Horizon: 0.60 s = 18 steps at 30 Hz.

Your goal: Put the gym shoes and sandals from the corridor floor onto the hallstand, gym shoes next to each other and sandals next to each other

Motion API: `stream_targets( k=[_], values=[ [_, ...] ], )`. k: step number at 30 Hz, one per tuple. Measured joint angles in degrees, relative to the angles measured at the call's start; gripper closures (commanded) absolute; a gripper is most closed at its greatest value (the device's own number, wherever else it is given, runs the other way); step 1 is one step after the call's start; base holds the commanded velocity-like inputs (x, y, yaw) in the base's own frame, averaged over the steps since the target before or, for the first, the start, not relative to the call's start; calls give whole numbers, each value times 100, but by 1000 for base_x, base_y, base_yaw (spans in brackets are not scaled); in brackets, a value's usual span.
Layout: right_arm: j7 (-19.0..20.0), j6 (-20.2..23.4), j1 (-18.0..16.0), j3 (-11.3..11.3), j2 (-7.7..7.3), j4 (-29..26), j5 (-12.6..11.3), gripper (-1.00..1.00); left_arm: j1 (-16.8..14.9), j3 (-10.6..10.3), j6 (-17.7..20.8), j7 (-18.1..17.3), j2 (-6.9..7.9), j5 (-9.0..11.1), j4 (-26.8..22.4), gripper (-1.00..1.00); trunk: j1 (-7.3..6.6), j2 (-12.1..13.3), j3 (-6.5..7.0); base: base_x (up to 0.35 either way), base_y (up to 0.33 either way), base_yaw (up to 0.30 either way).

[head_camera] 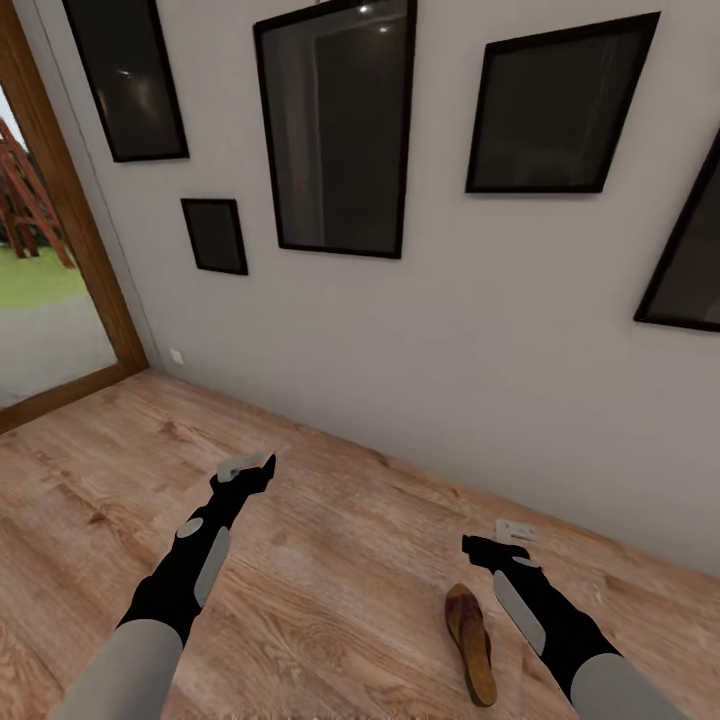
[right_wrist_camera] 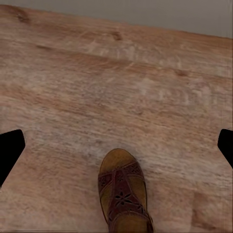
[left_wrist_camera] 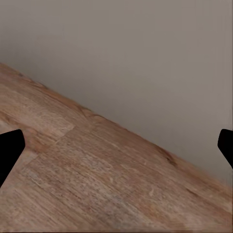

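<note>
Tan sandal with dark reddish-brown cut-out straps lay on the wood-plank floor [head_camera: 330, 560] just left of the wide-open right gripper [head_camera: 487, 547], nearer than it, long axis near-to-far; left gripper [head_camera: 252, 470], also wide, was well apart.

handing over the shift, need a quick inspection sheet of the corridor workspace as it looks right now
surface: wood-plank corridor floor, light brown with visible grain, meeting a grey wall.
job's things: one tan sandal with dark reddish-brown straps lying flat on the floor, beside the right arm.
clutter: nothing seen.
grippers: left gripper held above the floor, fingers wide apart in the left wrist view, nothing between them; right gripper held above the floor near the sandal, fingers wide apart, holding nothing.
cables: nothing seen.
surroundings: five black-framed pictures on the wall; a wood-framed opening at left showing grass outside.
</note>
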Motion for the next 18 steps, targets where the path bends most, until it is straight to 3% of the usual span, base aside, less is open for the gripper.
stream_targets(
  k=[18],
  values=[
    [18, 1, 1, -1, -6, -2, -6, -100, 1, 1, 0, -1, -1, 0, 2, -100, 46, -24, -563, 0, 0, 17]
  ],
)
